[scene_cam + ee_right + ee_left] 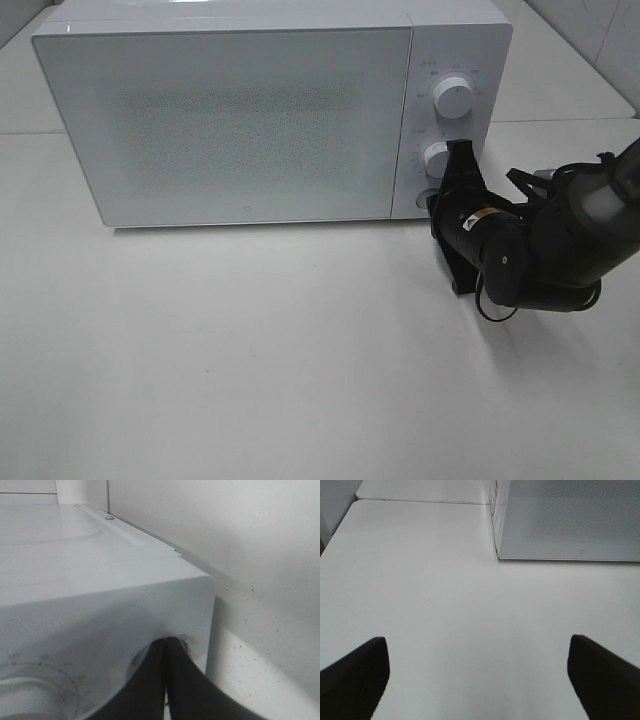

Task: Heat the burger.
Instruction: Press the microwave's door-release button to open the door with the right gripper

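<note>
Exterior high view: right tool [460, 150], fingers pressed together, at the lower knob [437, 158] of the shut white microwave [230, 120]. Left tool [477, 640] gapes wide above the worktop [445, 580]. The burger shows in no view.

A plain white bench [250, 380] fills the scene under soft, even light, with a pale tiled wall [600, 30] behind its far right corner.
</note>
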You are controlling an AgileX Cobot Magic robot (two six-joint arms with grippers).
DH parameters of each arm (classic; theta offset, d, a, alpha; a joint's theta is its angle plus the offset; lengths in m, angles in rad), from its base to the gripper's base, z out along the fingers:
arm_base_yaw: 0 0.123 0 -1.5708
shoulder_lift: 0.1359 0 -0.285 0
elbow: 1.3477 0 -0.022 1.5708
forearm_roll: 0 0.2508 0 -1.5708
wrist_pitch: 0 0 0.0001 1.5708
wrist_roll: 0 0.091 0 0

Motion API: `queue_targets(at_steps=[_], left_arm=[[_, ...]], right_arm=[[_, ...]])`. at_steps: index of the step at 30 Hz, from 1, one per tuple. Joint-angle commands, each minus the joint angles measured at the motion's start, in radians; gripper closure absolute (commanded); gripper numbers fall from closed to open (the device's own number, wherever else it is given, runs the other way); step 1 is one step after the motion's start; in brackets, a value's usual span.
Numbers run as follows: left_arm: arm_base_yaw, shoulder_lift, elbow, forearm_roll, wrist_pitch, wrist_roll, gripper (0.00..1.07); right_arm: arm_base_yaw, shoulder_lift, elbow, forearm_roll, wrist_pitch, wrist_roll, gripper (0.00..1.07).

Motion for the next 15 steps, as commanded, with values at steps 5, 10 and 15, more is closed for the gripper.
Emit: queue_targets(at_steps=[5,10,15], left_arm=[[0.002,-0.006,0.0,0.001,0.0,0.0,0.18],[0.002,-0.006,0.0,0.001,0.0,0.0,0.18],[0.002,-0.006,0.0,0.001,0.0,0.0,0.18]], right_arm=[[-0.008,-0.006,-0.048,0.068,-0.158,-0.035,1.07],[-0.01,-0.002,-0.108,0.091,-0.175,-0.093,1.07],[-0.025,0.002,-0.147,0.106,-0.229,-0.115,1.07]])
